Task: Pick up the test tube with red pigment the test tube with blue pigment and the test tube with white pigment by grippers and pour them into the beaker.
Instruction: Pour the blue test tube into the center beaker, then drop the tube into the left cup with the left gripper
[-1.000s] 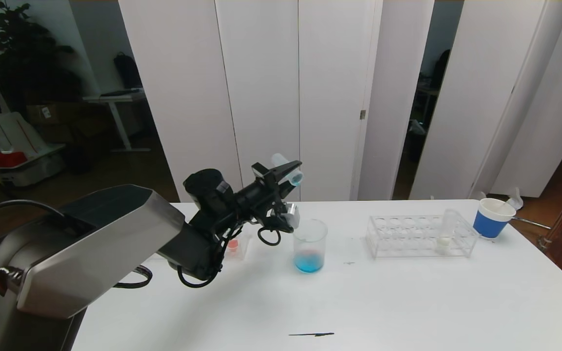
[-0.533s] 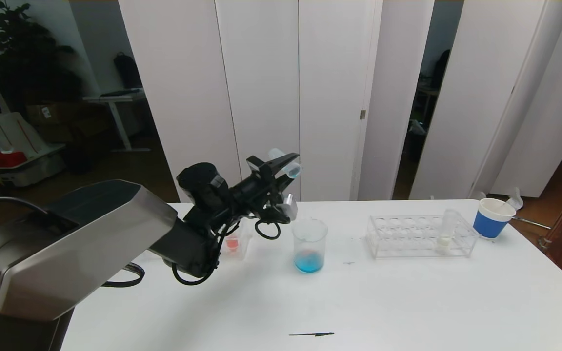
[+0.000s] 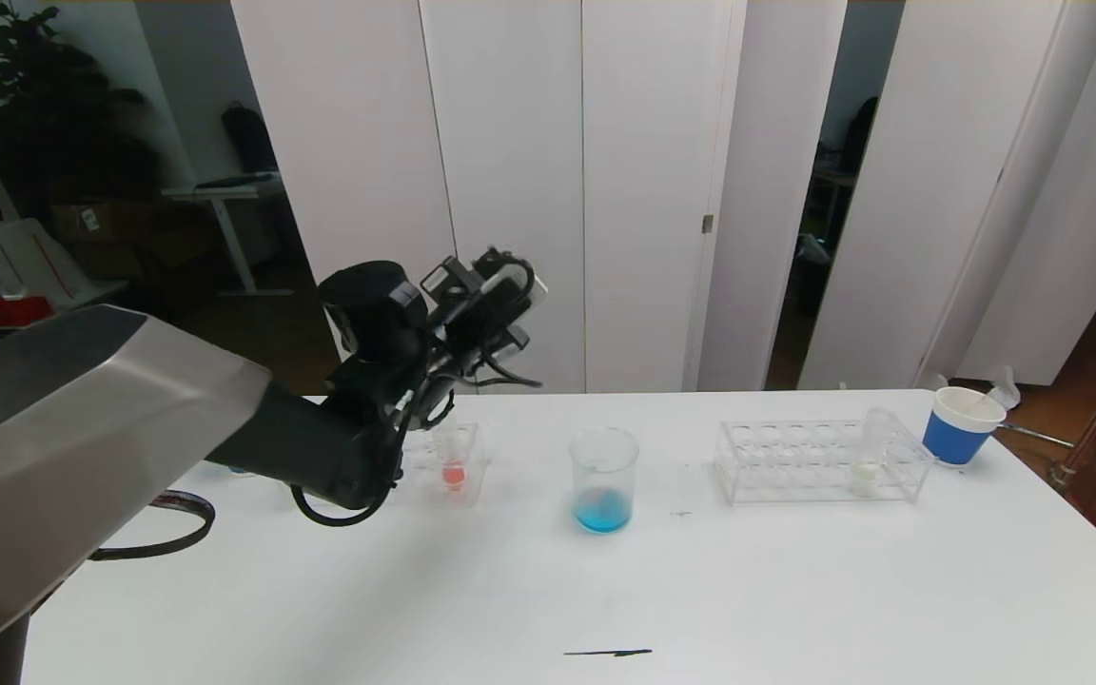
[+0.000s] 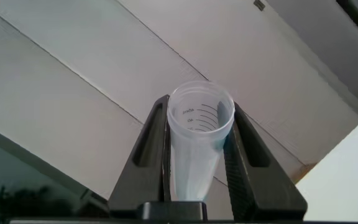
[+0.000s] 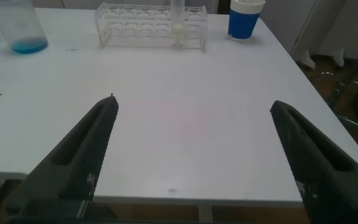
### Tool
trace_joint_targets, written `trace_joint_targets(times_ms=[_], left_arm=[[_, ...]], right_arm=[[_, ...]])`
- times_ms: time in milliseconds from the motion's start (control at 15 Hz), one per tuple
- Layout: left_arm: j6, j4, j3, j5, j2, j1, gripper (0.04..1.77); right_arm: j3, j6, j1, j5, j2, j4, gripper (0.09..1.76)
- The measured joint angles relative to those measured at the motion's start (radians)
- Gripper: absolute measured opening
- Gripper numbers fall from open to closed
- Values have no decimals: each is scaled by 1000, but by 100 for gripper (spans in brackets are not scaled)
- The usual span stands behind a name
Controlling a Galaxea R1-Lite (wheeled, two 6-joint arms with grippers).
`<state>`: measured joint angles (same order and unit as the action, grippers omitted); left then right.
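Clear plastic is basically everything on this white table, so here's the rundown from the robot's left. The left gripper has pulled back up and away from over the beaker, where it was tipped a second ago, and now sits high above the table's left side. Its fingers are clamped tight on the emptied slim clear test tube, which looks like the blue one; the left wrist view looks straight into its open mouth and shows just a pale blue tint down the inside.

Under the arm there's a small clear rack with an orange-red-bottomed clear tube standing in it. Next over is the wide clear cylindrical beaker with a puddle of bright blue at the bottom, so the blue pour looks done.

Further right, the long clear multi-hole tube rack holds the slim clear test tube with white pigment, upright near its right end. Just beyond is a white paper cup with a blue band.

The right gripper hovers low at the table's near edge, fingers spread wide, holding nothing. Probably the empty tube gets put down next, with white and red still to pour.
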<state>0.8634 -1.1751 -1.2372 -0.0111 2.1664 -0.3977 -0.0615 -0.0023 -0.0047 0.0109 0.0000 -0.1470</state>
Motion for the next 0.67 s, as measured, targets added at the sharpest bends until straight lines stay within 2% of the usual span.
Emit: trace_joint_targets(times_ms=[200,533,667], left_arm=[[-283,200,-45,-123,-70,-7,58],[-712,600,-85,-146,-224,6,58],[-883,703,-94,-144,-287,9,58]], right_arm=[[0,0,0,0,0,1,175],[0,0,0,0,0,0,175],[0,0,0,0,0,0,175]])
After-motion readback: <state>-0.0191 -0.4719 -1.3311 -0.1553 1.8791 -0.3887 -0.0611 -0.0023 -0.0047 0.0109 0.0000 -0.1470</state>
